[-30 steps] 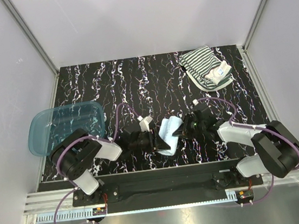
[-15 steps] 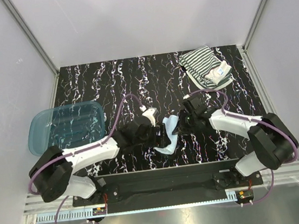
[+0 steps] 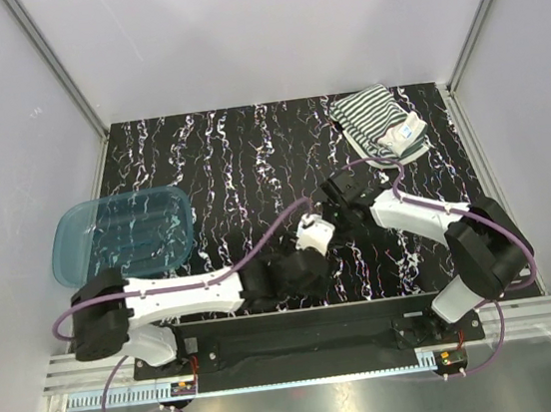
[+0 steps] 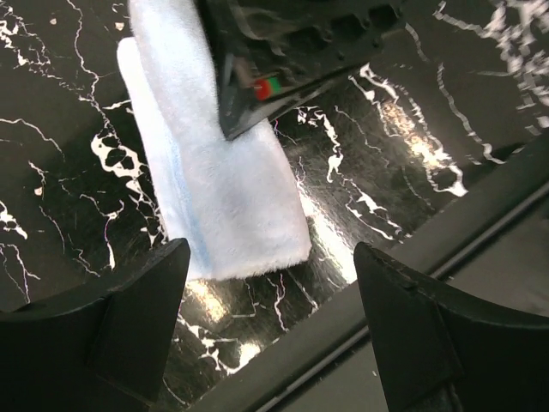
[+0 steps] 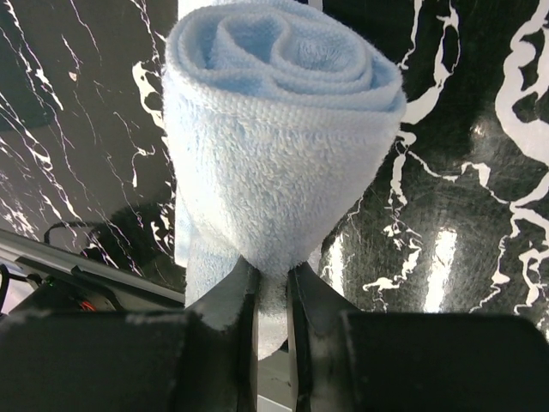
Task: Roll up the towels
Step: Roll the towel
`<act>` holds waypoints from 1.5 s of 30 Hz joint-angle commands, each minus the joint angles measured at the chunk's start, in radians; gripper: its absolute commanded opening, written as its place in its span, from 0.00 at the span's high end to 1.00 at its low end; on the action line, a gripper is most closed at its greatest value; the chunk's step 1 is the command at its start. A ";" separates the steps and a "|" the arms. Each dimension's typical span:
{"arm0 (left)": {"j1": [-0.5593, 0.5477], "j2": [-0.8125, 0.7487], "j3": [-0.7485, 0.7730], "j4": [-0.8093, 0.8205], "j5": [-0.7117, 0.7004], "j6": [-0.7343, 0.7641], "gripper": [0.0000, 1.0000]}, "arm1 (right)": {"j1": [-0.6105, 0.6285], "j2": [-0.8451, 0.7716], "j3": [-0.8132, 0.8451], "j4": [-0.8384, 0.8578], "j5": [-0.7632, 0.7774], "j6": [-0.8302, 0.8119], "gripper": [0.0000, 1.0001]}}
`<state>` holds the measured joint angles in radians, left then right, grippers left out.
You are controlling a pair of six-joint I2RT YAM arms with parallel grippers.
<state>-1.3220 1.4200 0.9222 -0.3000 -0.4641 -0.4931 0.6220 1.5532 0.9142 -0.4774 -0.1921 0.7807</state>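
The light blue towel (image 5: 283,129) is wound into a roll, and my right gripper (image 5: 273,266) is shut on its lower end. In the top view my right gripper (image 3: 340,196) is at the table's middle and the arms hide this towel. In the left wrist view the towel (image 4: 232,197) hangs as a flat strip under the right gripper, its end on the table. My left gripper (image 4: 270,257) is open and empty just short of that end, near the front edge (image 3: 308,267). The striped towel (image 3: 378,125) lies folded at the far right corner.
A translucent blue tub (image 3: 123,233) stands at the left edge of the black marbled table (image 3: 219,153). The table's front rail (image 4: 446,257) runs just under my left gripper. Grey walls close in the back and both sides.
My left arm has stretched out to the right along the front edge and let go of the towel. My right gripper has stayed near the table's middle with the towel.
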 commanded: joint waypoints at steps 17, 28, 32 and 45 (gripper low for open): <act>-0.066 0.319 0.054 -0.021 -0.162 -0.105 0.22 | 0.024 -0.015 0.061 -0.133 0.013 -0.031 0.94; -0.019 0.300 -0.014 0.041 -0.108 -0.131 0.52 | 0.025 -0.047 0.135 -0.213 -0.001 -0.058 0.73; 0.024 0.277 -0.052 0.076 -0.058 -0.137 0.55 | 0.022 -0.061 0.150 -0.248 0.022 -0.061 0.50; 0.193 0.168 -0.193 0.235 0.229 -0.133 0.52 | -0.151 -0.339 0.129 -0.233 0.061 -0.124 0.15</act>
<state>-1.1679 1.5906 0.7860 -0.0364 -0.3767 -0.6109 0.4679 1.3060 1.0462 -0.7715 -0.0898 0.6880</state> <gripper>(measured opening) 0.469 0.846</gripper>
